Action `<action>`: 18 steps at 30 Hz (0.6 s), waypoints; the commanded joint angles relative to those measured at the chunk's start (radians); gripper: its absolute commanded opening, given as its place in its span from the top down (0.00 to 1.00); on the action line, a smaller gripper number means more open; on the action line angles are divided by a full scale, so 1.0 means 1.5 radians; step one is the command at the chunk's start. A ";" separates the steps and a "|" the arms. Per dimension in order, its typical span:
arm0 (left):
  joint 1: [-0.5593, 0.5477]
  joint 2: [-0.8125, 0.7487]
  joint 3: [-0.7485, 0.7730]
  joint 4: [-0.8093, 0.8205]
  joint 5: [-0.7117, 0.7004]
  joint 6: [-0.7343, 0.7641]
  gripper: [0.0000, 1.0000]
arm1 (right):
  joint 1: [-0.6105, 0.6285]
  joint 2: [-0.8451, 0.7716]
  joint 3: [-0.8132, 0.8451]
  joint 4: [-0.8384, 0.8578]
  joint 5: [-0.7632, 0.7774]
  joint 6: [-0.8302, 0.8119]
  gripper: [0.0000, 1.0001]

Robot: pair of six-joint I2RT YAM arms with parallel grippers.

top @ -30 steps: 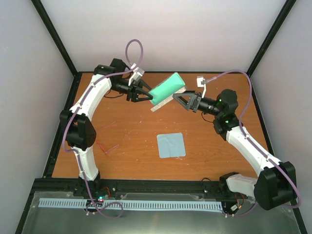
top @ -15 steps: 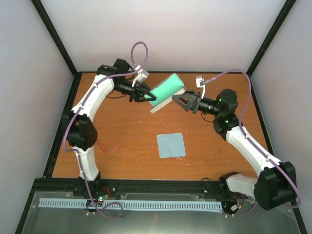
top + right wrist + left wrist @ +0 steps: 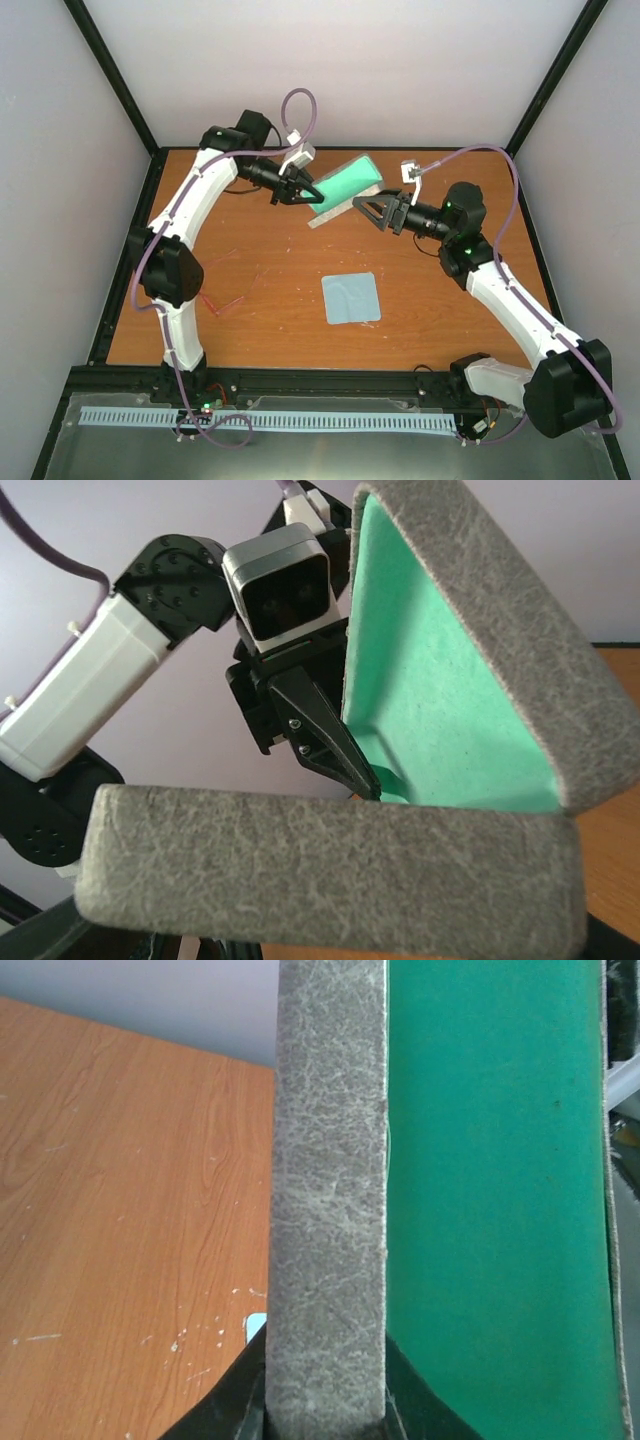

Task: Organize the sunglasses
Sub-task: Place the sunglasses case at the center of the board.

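Note:
The grey oblong case [image 3: 345,190] with green lining is held open in the air over the back of the table, between both grippers. My left gripper [image 3: 308,192] is shut on one grey wall of the case [image 3: 330,1210], with the green lining [image 3: 490,1210] beside it. My right gripper [image 3: 370,208] is shut on the other grey flap [image 3: 330,865]; its view shows the green inside [image 3: 440,700] and the left gripper's fingers [image 3: 340,755] at the far rim. The red-pink sunglasses [image 3: 222,300] lie on the table at the left, away from both grippers.
A light blue square cloth [image 3: 351,298] lies flat on the wooden table [image 3: 280,320] in the middle; a corner of it shows in the left wrist view [image 3: 254,1326]. Black frame posts and white walls surround the table.
My left gripper has closed further, onto its side of the case, and has barely moved otherwise. The right gripper, the cloth and the sunglasses have barely moved.

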 commanded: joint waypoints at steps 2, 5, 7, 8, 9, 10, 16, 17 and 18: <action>0.001 -0.013 0.035 0.049 -0.083 0.010 0.99 | -0.008 -0.027 -0.020 -0.117 0.073 -0.024 0.35; 0.001 -0.014 0.040 0.066 -0.097 -0.002 0.99 | -0.011 -0.036 -0.043 -0.125 0.091 -0.022 0.34; 0.001 -0.014 0.045 0.071 -0.098 -0.009 0.99 | -0.013 -0.038 -0.055 -0.125 0.102 -0.019 0.25; 0.002 -0.015 0.048 0.072 -0.099 -0.012 0.99 | -0.014 -0.038 -0.060 -0.127 0.107 -0.018 0.23; 0.001 -0.015 0.050 0.075 -0.100 -0.017 0.99 | -0.015 -0.038 -0.065 -0.129 0.112 -0.018 0.22; 0.002 -0.015 0.053 0.075 -0.102 -0.019 0.99 | -0.017 -0.039 -0.069 -0.134 0.116 -0.019 0.22; 0.001 -0.017 0.044 0.086 -0.122 -0.018 0.99 | -0.036 -0.055 -0.095 -0.168 0.138 -0.032 0.15; 0.001 -0.020 0.029 0.097 -0.139 -0.014 0.99 | -0.040 -0.061 -0.095 -0.183 0.144 -0.036 0.14; 0.001 -0.023 0.011 0.114 -0.156 -0.011 0.99 | -0.042 -0.067 -0.095 -0.202 0.152 -0.042 0.14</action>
